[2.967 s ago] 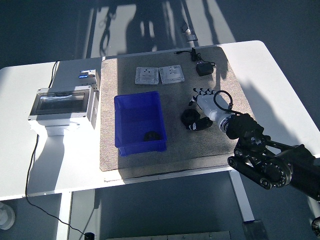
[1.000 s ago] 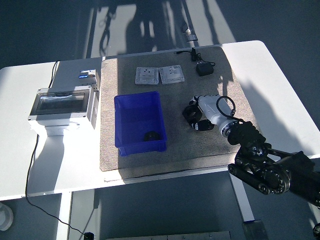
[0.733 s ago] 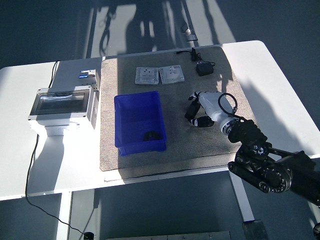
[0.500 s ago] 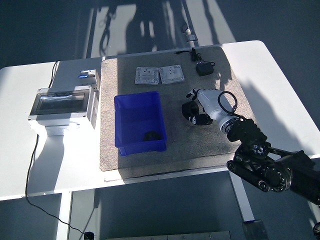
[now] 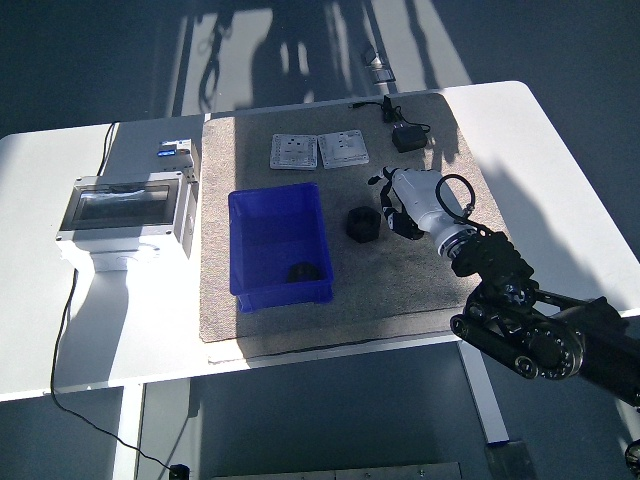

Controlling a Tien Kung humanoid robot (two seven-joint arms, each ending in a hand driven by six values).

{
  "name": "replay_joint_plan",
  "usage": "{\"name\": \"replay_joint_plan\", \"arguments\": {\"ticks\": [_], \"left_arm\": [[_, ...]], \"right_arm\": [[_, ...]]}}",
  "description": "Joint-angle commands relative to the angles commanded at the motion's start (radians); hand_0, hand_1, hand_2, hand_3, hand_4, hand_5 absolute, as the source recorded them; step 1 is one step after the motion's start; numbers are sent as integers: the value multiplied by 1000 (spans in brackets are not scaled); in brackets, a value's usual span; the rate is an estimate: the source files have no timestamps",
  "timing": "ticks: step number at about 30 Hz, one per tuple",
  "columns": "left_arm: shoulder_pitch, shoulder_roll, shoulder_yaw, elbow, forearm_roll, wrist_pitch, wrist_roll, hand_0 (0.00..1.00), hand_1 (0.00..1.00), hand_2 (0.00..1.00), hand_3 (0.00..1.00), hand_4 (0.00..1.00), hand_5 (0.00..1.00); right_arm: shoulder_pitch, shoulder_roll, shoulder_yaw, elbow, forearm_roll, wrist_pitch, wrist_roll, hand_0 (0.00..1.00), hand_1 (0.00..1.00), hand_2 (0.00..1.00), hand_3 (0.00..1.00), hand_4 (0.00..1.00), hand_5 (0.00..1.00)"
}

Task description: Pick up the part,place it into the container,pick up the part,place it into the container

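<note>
Blue container (image 5: pixel 279 246) sits on the grey-brown mat (image 5: pixel 400 280), left of centre, its long side running from the near edge toward the far edge. One dark part (image 5: pixel 300 272) already lies inside at the near end, small and in shadow — shape not readable.

Second black part (image 5: pixel 362 224) is on the mat between the container and the right hand (image 5: pixel 403 201), just beside the fingers. It looks chunky and roughly round, so no clear long axis or pointing direction can be made out. The fingertips do not touch it — a narrow strip of mat shows between dark fingers and dark part there.

Right hand has a white body with black fingers pointing left toward the part; the fingers are bunched and partly hidden behind the hand, so how far they are spread cannot be told. Nothing visibly held. Its black arm (image 5: pixel 530 320) comes in from the lower right, cut off by the frame edge.

Far side of the mat: two white switch plates (image 5: pixel 320 151) side by side, and a black adapter (image 5: pixel 408 139) with its cable. Off the mat to the left, a grey box with a clear lid (image 5: pixel 125 215) on the white table (image 5: pixel 540 160).
</note>
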Motion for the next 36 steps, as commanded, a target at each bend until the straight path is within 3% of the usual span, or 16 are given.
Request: {"name": "replay_joint_plan", "arguments": {"ticks": [5, 6, 11, 12, 17, 18, 23, 25, 35, 36], "left_arm": [[-3, 0, -1, 0, 5, 0, 0, 605, 285, 467, 608, 632, 870], [-4, 1, -1, 0, 6, -1, 0, 605, 285, 467, 609, 632, 870], [-6, 2, -3, 0, 10, -1, 1, 605, 285, 467, 609, 632, 870], [-7, 3, -3, 0, 10, -1, 1, 605, 285, 467, 608, 631, 871], [-8, 4, -2, 0, 8, 0, 0, 605, 285, 467, 608, 631, 871], [-8, 4, -2, 0, 7, 1, 0, 606, 285, 466, 608, 632, 870], [-9, 5, -1, 0, 4, 4, -2, 606, 285, 466, 608, 632, 870], [-10, 4, 0, 0, 4, 4, -3, 605, 285, 467, 608, 631, 872], [-14, 3, -2, 0, 14, 2, -2, 605, 286, 467, 608, 631, 874], [-15, 3, -2, 0, 15, 2, -1, 605, 287, 467, 607, 629, 875]], "right_arm": [[27, 13, -1, -18, 1, 100, -50, 561, 332, 595, 661, 406, 2], [34, 18, -4, -24, 1, 114, -55, 790, 844, 992, 998, 998, 418], [68, 40, -17, -52, 9, 163, -74, 790, 844, 992, 998, 998, 418], [72, 43, -19, -54, 11, 167, -76, 975, 998, 998, 998, 998, 600], [83, 53, -18, -59, 21, 177, -83, 975, 998, 998, 998, 998, 600], [84, 54, -19, -60, 23, 178, -85, 998, 998, 998, 998, 998, 672], [87, 63, -36, -70, 34, 185, -91, 998, 998, 998, 998, 998, 672], [89, 69, -49, -78, 40, 186, -91, 998, 998, 998, 998, 998, 717], [91, 103, -122, -143, 83, 154, -86, 998, 998, 998, 998, 998, 723], [90, 105, -126, -147, 82, 148, -86, 954, 813, 879, 998, 998, 606]]}}
